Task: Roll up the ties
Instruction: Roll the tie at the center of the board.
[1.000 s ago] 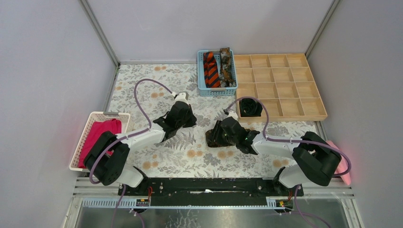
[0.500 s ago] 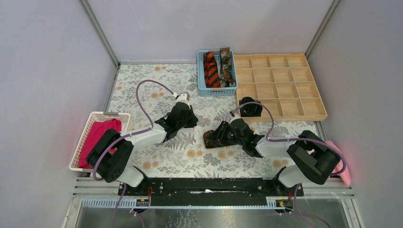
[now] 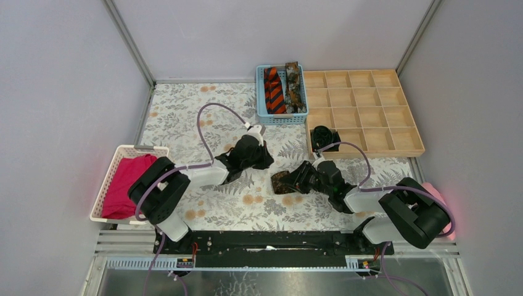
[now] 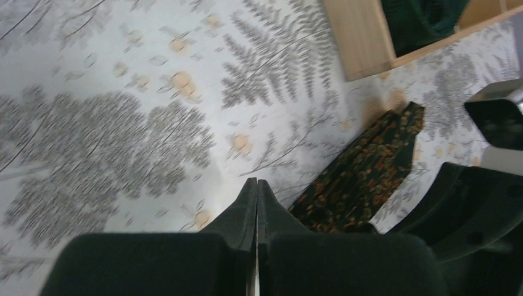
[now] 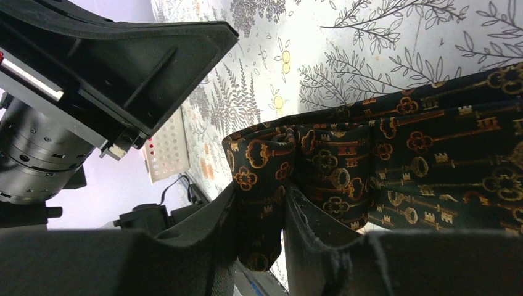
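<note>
A dark brown tie with gold key patterns point(image 3: 280, 183) lies on the floral tablecloth at mid-table. My right gripper point(image 3: 297, 180) is shut on its folded end point(image 5: 265, 185), and the rest runs off to the left. My left gripper point(image 3: 266, 161) is shut and empty, just left of that tie point(image 4: 370, 166), its fingertips point(image 4: 250, 197) pressed together over the cloth. An orange-and-black striped tie point(image 3: 273, 90) and a brown mottled tie point(image 3: 294, 86) lie in the blue basket point(image 3: 264, 117). A black coil point(image 3: 324, 137) sits in a near-left compartment of the wooden tray.
The wooden compartment tray point(image 3: 370, 105) stands at the back right; its corner shows in the left wrist view point(image 4: 361, 37). A white basket point(image 3: 117, 154) with magenta cloth point(image 3: 126, 182) is at the left. Pink cloth point(image 3: 439, 196) lies behind the right arm.
</note>
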Motion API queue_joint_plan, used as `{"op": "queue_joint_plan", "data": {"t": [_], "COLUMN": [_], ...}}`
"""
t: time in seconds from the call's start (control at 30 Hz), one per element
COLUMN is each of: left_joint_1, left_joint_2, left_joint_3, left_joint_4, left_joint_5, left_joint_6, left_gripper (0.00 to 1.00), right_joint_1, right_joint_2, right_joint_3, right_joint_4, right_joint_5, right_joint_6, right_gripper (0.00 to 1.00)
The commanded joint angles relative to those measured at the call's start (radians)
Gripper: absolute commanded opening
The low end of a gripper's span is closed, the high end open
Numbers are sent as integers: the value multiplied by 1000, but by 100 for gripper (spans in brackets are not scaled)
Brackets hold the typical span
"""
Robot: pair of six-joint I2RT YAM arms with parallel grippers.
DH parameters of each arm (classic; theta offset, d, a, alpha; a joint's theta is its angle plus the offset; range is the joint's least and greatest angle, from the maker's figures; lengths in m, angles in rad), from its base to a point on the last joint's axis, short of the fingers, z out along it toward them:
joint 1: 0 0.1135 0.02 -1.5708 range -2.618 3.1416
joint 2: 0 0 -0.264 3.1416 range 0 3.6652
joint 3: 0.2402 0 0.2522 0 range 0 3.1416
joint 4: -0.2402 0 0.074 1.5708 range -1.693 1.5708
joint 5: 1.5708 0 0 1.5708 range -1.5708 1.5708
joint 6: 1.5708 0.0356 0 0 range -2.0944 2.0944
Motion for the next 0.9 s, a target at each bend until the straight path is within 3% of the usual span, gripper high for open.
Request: {"op": "queue_joint_plan", "data": {"t": [0.0,0.3,0.87], "left_joint_1": [-9,-14,35], "left_joint_2": [59,210,399], "left_joint_3": [75,150,355], "left_joint_4": [112,269,-162], "left_joint_5": [82,402,985], "left_joint_6": [65,144,463], "left_gripper": [0,0,0], "right_joint_1": [-31,-77,-94], "right_joint_2": [-61,-122,-81], "right_joint_3": [-58,-81,-49], "right_joint_4": [81,23,14], "right_joint_5": [-30,-73,-106], "right_joint_6": [48,25,-5], "right_gripper": [33,33,33]}}
